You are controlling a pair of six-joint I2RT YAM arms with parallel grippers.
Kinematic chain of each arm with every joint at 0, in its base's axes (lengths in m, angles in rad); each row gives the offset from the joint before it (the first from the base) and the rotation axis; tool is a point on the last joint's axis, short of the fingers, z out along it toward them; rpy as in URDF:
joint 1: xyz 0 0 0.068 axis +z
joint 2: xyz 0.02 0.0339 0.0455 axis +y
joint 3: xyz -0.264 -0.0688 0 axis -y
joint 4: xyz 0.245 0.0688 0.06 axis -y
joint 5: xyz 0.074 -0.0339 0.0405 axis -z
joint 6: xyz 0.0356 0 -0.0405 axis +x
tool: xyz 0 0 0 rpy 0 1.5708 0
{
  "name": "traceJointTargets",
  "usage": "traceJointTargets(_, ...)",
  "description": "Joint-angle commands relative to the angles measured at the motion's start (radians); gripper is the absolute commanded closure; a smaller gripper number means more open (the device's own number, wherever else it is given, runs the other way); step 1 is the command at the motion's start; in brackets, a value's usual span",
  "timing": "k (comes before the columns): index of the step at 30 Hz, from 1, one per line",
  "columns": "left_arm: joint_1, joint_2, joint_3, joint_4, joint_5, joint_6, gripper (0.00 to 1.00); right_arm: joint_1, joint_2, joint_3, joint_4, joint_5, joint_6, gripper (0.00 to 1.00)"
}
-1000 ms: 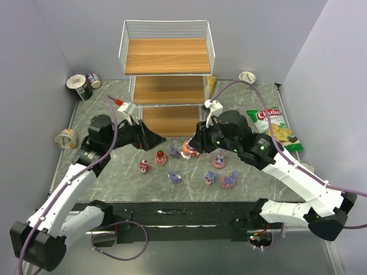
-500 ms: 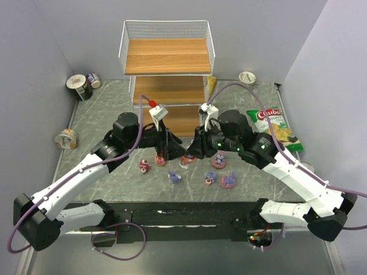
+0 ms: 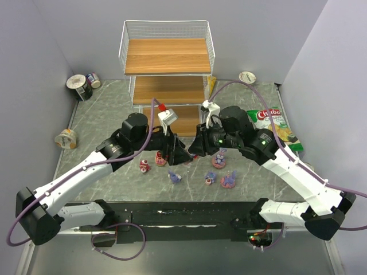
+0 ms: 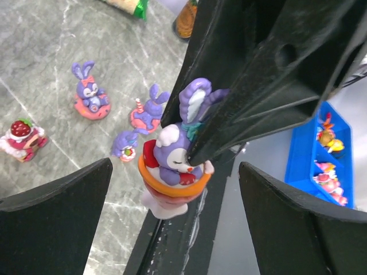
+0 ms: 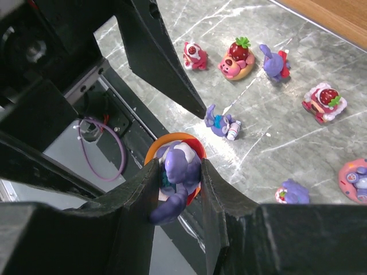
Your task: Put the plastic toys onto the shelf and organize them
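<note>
My right gripper (image 5: 179, 172) is shut on a plastic toy, a purple long-eared bunny in an orange cup (image 5: 182, 166), and holds it above the table's near edge. In the left wrist view that same bunny (image 4: 175, 163) hangs between my left gripper's (image 4: 175, 172) wide-open fingers without touching them. From above, the left gripper (image 3: 179, 153) and right gripper (image 3: 195, 148) meet nose to nose in front of the shelf (image 3: 166, 57). Several other toys stand on the marble table, among them a red one (image 3: 160, 158) and a purple bunny (image 3: 229, 181).
A green-red chip bag (image 3: 275, 127) lies right of the right arm. Cans (image 3: 80, 86) and a cup (image 3: 66, 138) stand at the left wall, another cup (image 3: 247, 77) at the back right. A blue tray (image 4: 321, 149) sits beyond the near edge.
My left arm has swung right, bringing its open gripper up to the right gripper so that its fingers now flank the held bunny. The right gripper has barely shifted.
</note>
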Motion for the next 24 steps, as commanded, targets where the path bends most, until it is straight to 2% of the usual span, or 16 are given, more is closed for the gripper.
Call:
traceJointTargets(1,-0.034,0.023,0.067,-0.044,-0.091,0.066,0.03,-0.012,-0.002,0.061,0.007,-0.017,0.021,1.00)
traceJointTargets(5,-0.044,0.052,0.105,-0.073,-0.143,0.092,0.07,-0.012,0.004,0.064,0.006,-0.024,0.021,1.00)
traceJointTargets(9,-0.051,0.067,0.118,-0.076,-0.161,0.106,0.20,-0.015,0.007,0.075,-0.004,-0.019,0.019,1.00)
traceJointTargets(13,-0.060,0.089,0.127,-0.105,-0.155,0.123,0.24,-0.015,0.006,0.071,0.001,-0.017,0.027,1.00)
traceJointTargets(14,-0.063,0.097,0.133,-0.116,-0.158,0.127,0.24,-0.015,0.007,0.075,-0.002,-0.014,0.029,1.00)
traceJointTargets(21,-0.070,0.095,0.126,-0.120,-0.174,0.140,0.02,-0.016,0.007,0.085,-0.002,-0.007,0.032,1.00)
traceJointTargets(24,-0.070,0.087,0.121,-0.108,-0.178,0.140,0.01,-0.016,0.009,0.084,-0.005,-0.002,0.027,1.00)
